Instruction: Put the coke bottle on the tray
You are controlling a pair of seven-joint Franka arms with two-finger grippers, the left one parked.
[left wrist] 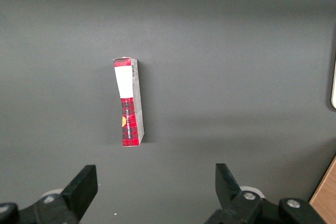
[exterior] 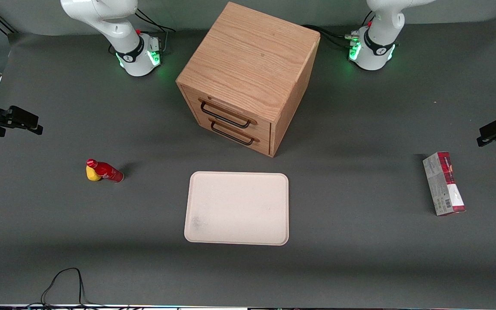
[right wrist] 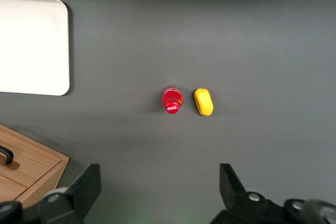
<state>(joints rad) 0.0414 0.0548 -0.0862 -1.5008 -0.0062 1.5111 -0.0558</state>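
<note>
The coke bottle (exterior: 105, 172), slim and red with a red cap, stands on the grey table toward the working arm's end. The right wrist view looks down on the coke bottle's cap (right wrist: 172, 100). The pale cream tray (exterior: 237, 209) lies flat in front of the wooden cabinet with nothing on it, and two rounded corners of the tray (right wrist: 32, 45) show from the wrist. My right gripper (exterior: 36, 127) hangs high over the table edge at the working arm's end, well apart from the bottle. The gripper (right wrist: 160, 174) is open with only bare table between its fingers.
A small yellow lump (exterior: 93, 174) lies close to the bottle, and the wrist view shows the lump (right wrist: 203, 102) beside it. A wooden two-drawer cabinet (exterior: 248, 73) stands farther from the front camera than the tray. A red-and-grey carton (exterior: 444, 183) lies toward the parked arm's end.
</note>
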